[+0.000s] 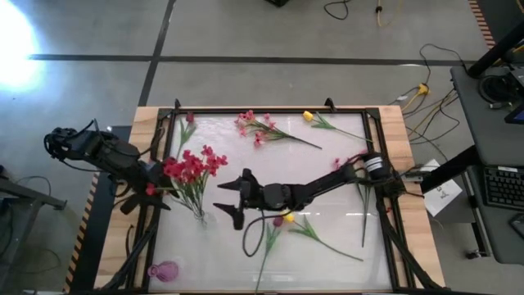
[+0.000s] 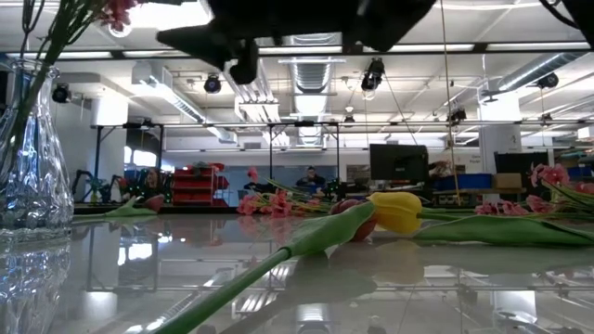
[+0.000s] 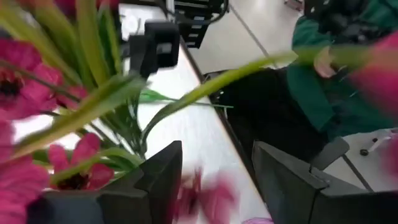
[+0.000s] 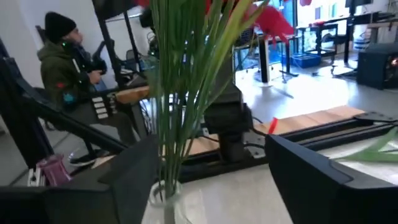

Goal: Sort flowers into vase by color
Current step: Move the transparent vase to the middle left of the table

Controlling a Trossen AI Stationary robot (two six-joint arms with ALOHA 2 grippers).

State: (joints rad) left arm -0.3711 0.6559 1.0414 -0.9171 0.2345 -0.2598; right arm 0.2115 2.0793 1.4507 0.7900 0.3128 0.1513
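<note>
A clear glass vase point(image 1: 201, 215) point(image 2: 32, 158) holds a bunch of red blossoms point(image 1: 192, 167) on green stems point(image 4: 177, 93). My right gripper point(image 1: 228, 201) point(image 4: 205, 180) is open, level with the vase's neck, its fingers pointing at the stems but still short of them and touching nothing. My left gripper point(image 1: 150, 190) point(image 3: 217, 180) is open beside the bunch, red blossoms point(image 3: 18, 74) close before it. A pink spray point(image 1: 258, 128), a yellow tulip point(image 1: 309, 116), another yellow tulip point(image 1: 288, 219) point(image 2: 399, 211) with a dark red bud point(image 2: 357, 223) and a pink sprig point(image 1: 339, 162) lie flat on the table.
A small pink vase point(image 1: 164, 270) stands near the table's near left corner. A black frame point(image 1: 270, 109) runs round the glossy table top. A person in a green jacket point(image 4: 62, 59) point(image 3: 348, 68) sits beyond the table's left side.
</note>
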